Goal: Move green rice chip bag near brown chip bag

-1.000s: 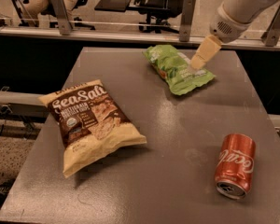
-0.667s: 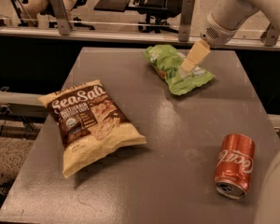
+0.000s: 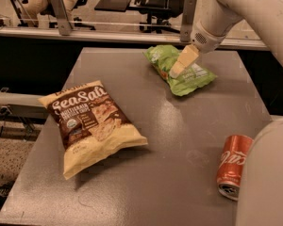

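Observation:
The green rice chip bag (image 3: 181,72) lies flat at the far right of the grey table (image 3: 179,145). The brown chip bag (image 3: 89,124), with cream-yellow edges and "Sea Salt" lettering, lies at the left of the table, well apart from the green bag. My gripper (image 3: 178,68) hangs from the white arm at the upper right and its cream-coloured tip is down on the middle of the green bag.
A red soda can (image 3: 232,166) lies on its side at the front right of the table. A white part of the robot (image 3: 269,178) fills the lower right corner. A rail, chairs and a seated person are behind the table.
The gripper has moved left and down over the green bag, from its right end to its middle. The bags and the can have not moved.

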`<state>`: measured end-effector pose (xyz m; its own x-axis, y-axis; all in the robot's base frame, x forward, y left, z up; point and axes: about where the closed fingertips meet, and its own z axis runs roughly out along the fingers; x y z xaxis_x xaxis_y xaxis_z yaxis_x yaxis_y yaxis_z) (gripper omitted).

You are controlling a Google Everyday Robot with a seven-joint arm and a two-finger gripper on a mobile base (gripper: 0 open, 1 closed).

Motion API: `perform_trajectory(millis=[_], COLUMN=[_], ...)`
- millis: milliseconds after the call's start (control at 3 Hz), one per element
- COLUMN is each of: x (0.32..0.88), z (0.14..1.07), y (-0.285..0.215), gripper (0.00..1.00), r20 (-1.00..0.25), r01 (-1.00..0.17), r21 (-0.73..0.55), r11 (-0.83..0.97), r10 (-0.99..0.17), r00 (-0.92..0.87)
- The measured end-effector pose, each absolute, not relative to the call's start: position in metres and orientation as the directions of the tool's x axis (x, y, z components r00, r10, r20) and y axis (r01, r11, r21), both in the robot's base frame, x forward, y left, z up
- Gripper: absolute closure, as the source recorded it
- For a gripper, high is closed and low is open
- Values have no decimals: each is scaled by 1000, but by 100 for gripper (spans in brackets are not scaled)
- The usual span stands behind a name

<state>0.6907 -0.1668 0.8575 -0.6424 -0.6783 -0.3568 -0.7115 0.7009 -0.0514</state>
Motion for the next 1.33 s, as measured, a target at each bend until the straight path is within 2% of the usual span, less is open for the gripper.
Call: perform_trajectory(millis=[333,667,1333], x=[695,693,680], z=[850,845,848], y=[-152,-137,-111], gripper=[0,13,61], r20=[-352,-336,-303], r01=[-706,-709,-741], r21=[-25,-2,6], r11=[708,705,671], r10=[-667,-669,-705], r00=[-656,-664,-641])
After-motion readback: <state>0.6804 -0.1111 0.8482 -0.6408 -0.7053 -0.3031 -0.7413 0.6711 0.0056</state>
